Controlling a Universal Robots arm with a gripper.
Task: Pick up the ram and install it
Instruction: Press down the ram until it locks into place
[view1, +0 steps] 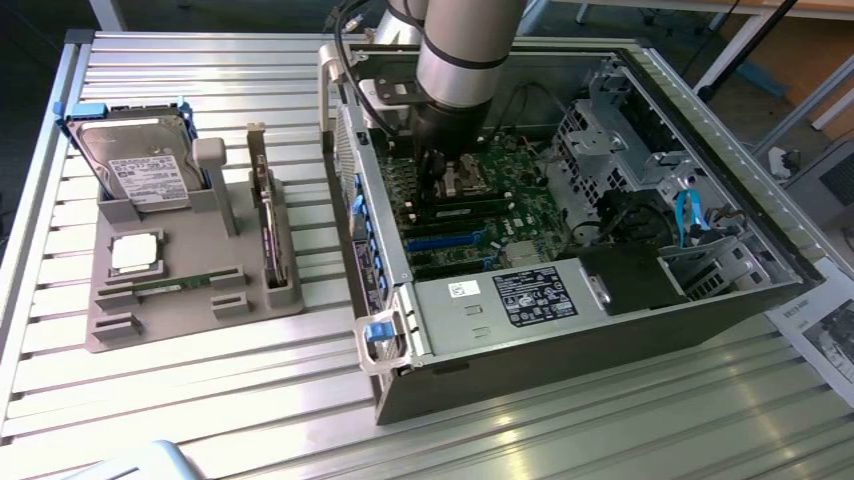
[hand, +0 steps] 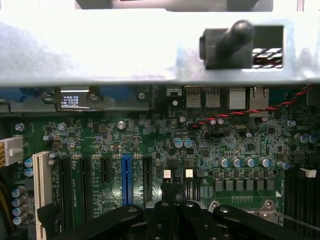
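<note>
While the arm reached down into the open computer case (view1: 534, 330), the claw (hand: 175, 205) hung low over the motherboard (hand: 150, 145), its fingers pressed together at the ram it was installing. A second stick, going by the thin green strip, lay flat in a shallow slot near the front of the grey holder (view1: 200, 250) on the tabletop (view1: 267, 400), well apart from the claw and outside the case, on the exterior view's left. That holder seemed built to keep each part in a known spot. The hard drive (view1: 140, 165) stood propped at its far end, the square silver processor chip (view1: 134, 253) sat in a pocket just behind that stick, and a dark board (view1: 271, 225) stood on edge in a groove along the side nearer the case. The case lay on its side with the panel off, presumably so the arm could come at the board straight from above. In the wrist view the fingertips were at the memory sockets beside the row of long expansion slots, one of them a blue slot (hand: 127, 177), and none of those had a stick in it. Judging from all this, the pick-up had been made; the claw was down at the memory sockets, installing the ram. I could not tell whether the memory sockets by the arm held the ram yet, since the arm covered them.
</note>
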